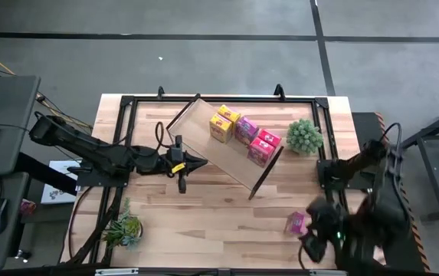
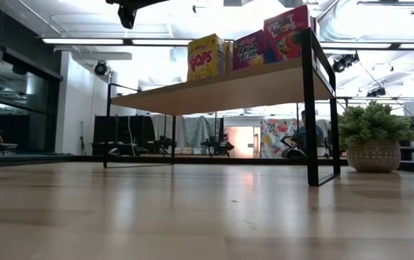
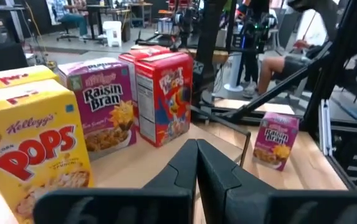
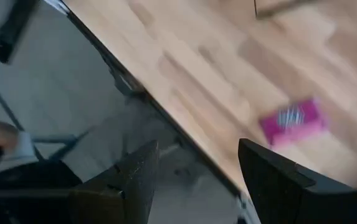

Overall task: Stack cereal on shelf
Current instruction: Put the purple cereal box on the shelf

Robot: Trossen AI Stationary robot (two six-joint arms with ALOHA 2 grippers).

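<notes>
From above, the shelf (image 1: pixel 227 149) lies at a slant across the far half of the desk (image 1: pixel 204 222), carrying a row of cereal boxes, yellow Corn Pops (image 1: pixel 221 128), a pink-magenta Raisin Bran (image 1: pixel 246 130) and two red Froot Loops (image 1: pixel 262 150), grouped toward one end, probably to leave board free for more. The left gripper (image 1: pixel 182 184) hovers just off the shelf's near edge, while the right gripper (image 1: pixel 311 239) hangs by the desk's near right corner, close to a stray pink-magenta box (image 1: pixel 295 223) lying on the desk, likely the next one to fetch. The low view shows the boxes upright on the raised board with a potted plant (image 2: pixel 369 141) beside its leg. The left wrist view shows its fingers (image 3: pixel 194 171) pressed together and empty. The right wrist view shows its fingers (image 4: pixel 271 180) about half open, with the stray box beyond them, not yet grasped.
</notes>
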